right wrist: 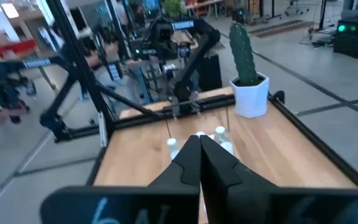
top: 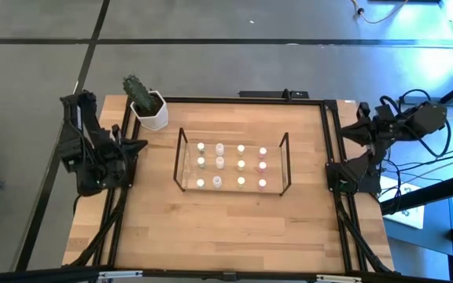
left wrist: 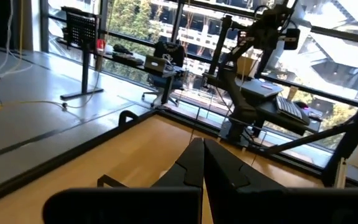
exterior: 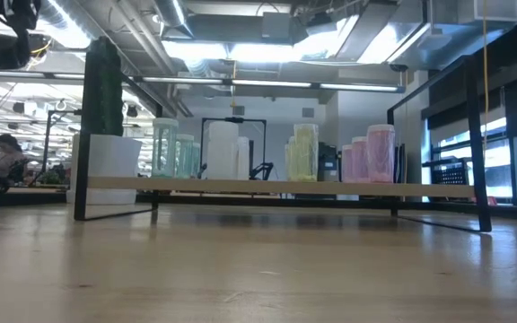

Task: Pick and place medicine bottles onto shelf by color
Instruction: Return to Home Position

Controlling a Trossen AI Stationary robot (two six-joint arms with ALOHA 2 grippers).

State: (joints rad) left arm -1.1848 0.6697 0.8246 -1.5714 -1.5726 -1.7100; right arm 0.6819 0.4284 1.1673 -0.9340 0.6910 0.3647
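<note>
The clear shelf (top: 233, 163) with its thin dark frame stands on the middle of the table. About a dozen small bottles (top: 241, 165) stand upright on it in rows; in the low view they show as greenish (exterior: 165, 149), white (exterior: 223, 151), yellowish (exterior: 304, 152) and pink (exterior: 380, 153) groups, left to right. My left gripper (top: 138, 145) is at the table's left edge, shut and empty. My right gripper (top: 343, 132) is at the table's right edge, shut and empty. Both are well clear of the shelf.
A white hexagonal pot with a green cactus (top: 146, 104) stands at the table's far left corner, close to my left gripper. Bare wooden tabletop (top: 226, 228) lies between the shelf and the near edge. Dark frame rails run along the table's sides.
</note>
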